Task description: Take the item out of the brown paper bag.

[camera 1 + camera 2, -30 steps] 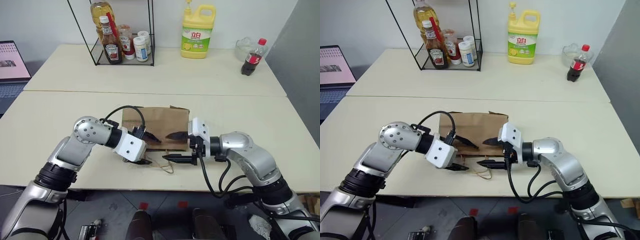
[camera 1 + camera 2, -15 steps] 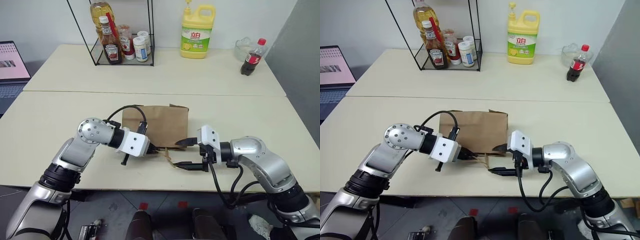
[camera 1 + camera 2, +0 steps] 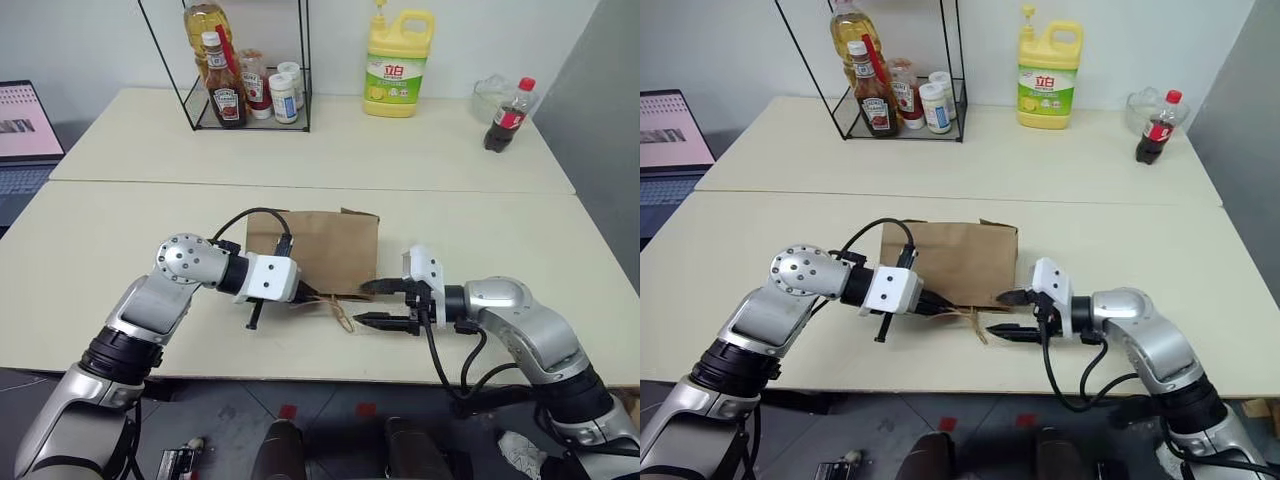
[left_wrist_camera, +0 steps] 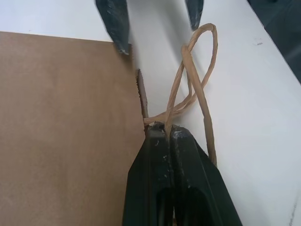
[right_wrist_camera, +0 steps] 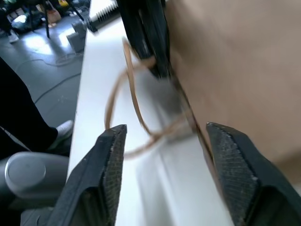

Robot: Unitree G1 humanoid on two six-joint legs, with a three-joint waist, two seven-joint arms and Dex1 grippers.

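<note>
Here the left end effector (image 4: pixel 168 136) pinches twisted paper-cord handles (image 4: pixel 195 89) of the flat kraft bag (image 3: pixel 325 250).

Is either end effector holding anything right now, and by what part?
The left end effector pinches the brown paper bag by its cord handles. The right end effector is open, holding nothing.

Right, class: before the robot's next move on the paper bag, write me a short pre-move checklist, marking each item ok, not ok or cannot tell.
1. Bag lies flat on the table: ok.
2. Left gripper shut on the handles at the bag's near edge: ok.
3. Right gripper open, nothing held: ok.
4. Right gripper lined up at the bag's near edge, beside the handles: ok.
5. Bag mouth opened for reaching in: not ok, edge looks flat.
6. Item inside the bag: cannot tell.
</note>
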